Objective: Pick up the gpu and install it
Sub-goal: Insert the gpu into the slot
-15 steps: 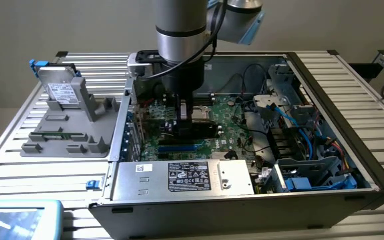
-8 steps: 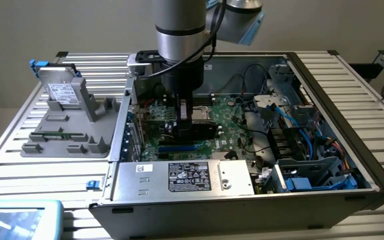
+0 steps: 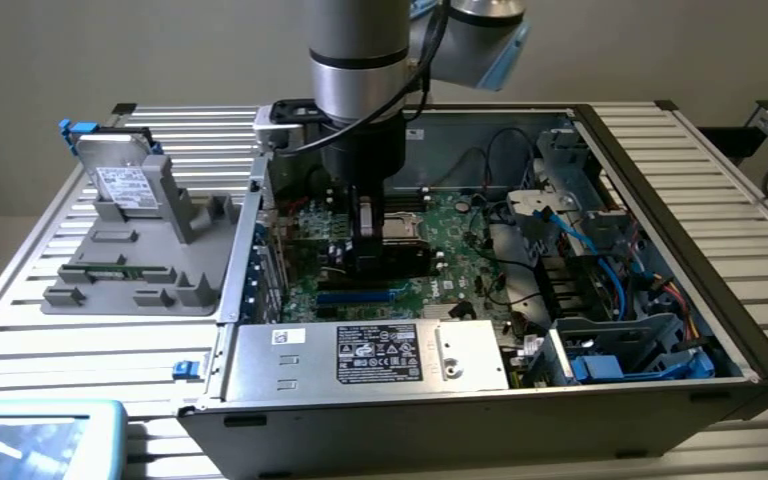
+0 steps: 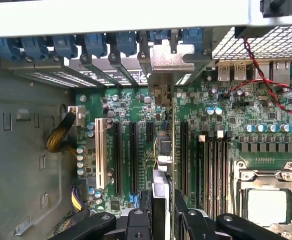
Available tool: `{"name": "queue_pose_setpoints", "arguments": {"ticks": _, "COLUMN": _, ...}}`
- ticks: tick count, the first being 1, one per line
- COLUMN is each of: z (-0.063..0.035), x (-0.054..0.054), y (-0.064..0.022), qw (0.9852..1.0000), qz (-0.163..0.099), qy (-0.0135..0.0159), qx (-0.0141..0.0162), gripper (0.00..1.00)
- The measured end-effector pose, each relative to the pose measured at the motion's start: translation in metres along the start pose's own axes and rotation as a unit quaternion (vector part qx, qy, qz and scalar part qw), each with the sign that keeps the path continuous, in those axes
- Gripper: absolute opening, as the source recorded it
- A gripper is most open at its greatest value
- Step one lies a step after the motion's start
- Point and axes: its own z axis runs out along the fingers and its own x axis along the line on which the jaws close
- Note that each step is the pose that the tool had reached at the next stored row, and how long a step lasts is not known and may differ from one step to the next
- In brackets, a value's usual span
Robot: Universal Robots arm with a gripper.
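Wrist view: pincer (image 4: 162,216) clamped on the gpu (image 4: 160,181), which stands edge-on between the two fingers inside the open computer case (image 3: 704,300). That grip points the card's connector edge down at the motherboard (image 4: 130,110), among the long expansion slots (image 4: 133,155). Its silver end bracket (image 4: 168,60) meets the rear slot openings, likely for alignment. Seated or just above, hard to tell

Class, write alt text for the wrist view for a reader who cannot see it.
The gripper holds the gpu edge-on among the black expansion slots of a green motherboard inside a computer case, silver bracket toward the blue slot clips.
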Motion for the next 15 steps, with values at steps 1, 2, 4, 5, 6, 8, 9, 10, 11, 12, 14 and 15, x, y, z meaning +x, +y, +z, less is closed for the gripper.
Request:
{"name": "queue_pose_setpoints", "arguments": {"ticks": 1, "z": 0.0005, "x": -0.0001, "y": 0.0004, "qw": 1.0, "qz": 0.0, "qy": -0.0001, "qx": 0.0001, "gripper": 0.28}}
{"name": "queue_pose_setpoints", "arguments": {"ticks": 2, "z": 0.0012, "x": -0.0001, "y": 0.0007, "qw": 1.0, "qz": -0.001, "qy": 0.0, "qx": 0.0001, "gripper": 0.28}}
{"name": "queue_pose_setpoints", "arguments": {"ticks": 4, "z": 0.0029, "x": -0.0002, "y": 0.0012, "qw": 1.0, "qz": -0.001, "qy": 0.0, "qx": 0.0001, "gripper": 0.28}}
{"name": "queue_pose_setpoints", "arguments": {"ticks": 5, "z": 0.0037, "x": -0.0003, "y": 0.0013, "qw": 1.0, "qz": -0.001, "qy": -0.0001, "qx": 0.0001, "gripper": 0.28}}
{"name": "queue_pose_setpoints", "arguments": {"ticks": 6, "z": 0.0046, "x": -0.0004, "y": 0.0013, "qw": 1.0, "qz": -0.002, "qy": 0.0, "qx": 0.0002, "gripper": 0.28}}
{"name": "queue_pose_setpoints", "arguments": {"ticks": 8, "z": 0.0061, "x": -0.0005, "y": 0.0019, "qw": 1.0, "qz": -0.002, "qy": -0.0001, "qx": 0.0001, "gripper": 0.28}}
{"name": "queue_pose_setpoints", "arguments": {"ticks": 9, "z": 0.007, "x": -0.0005, "y": 0.0021, "qw": 1.0, "qz": -0.002, "qy": -0.0001, "qx": 0.0001, "gripper": 0.28}}
{"name": "queue_pose_setpoints", "arguments": {"ticks": 10, "z": 0.0076, "x": -0.0006, "y": 0.0022, "qw": 1.0, "qz": -0.002, "qy": -0.0001, "qx": 0.0002, "gripper": 0.28}}
{"name": "queue_pose_setpoints", "arguments": {"ticks": 11, "z": 0.0077, "x": -0.0006, "y": 0.0024, "qw": 1.0, "qz": -0.002, "qy": 0.0, "qx": 0.0001, "gripper": 0.28}}
{"name": "queue_pose_setpoints", "arguments": {"ticks": 12, "z": 0.0077, "x": -0.0006, "y": 0.0024, "qw": 1.0, "qz": -0.002, "qy": 0.0, "qx": 0.0001, "gripper": 0.28}}
{"name": "queue_pose_setpoints", "arguments": {"ticks": 14, "z": 0.0076, "x": -0.0009, "y": 0.003, "qw": 1.0, "qz": -0.002, "qy": 0.0, "qx": 0.0002, "gripper": 0.28}}
{"name": "queue_pose_setpoints", "arguments": {"ticks": 15, "z": 0.0076, "x": -0.0015, "y": 0.0033, "qw": 1.0, "qz": -0.002, "qy": 0.0, "qx": 0.0001, "gripper": 0.28}}
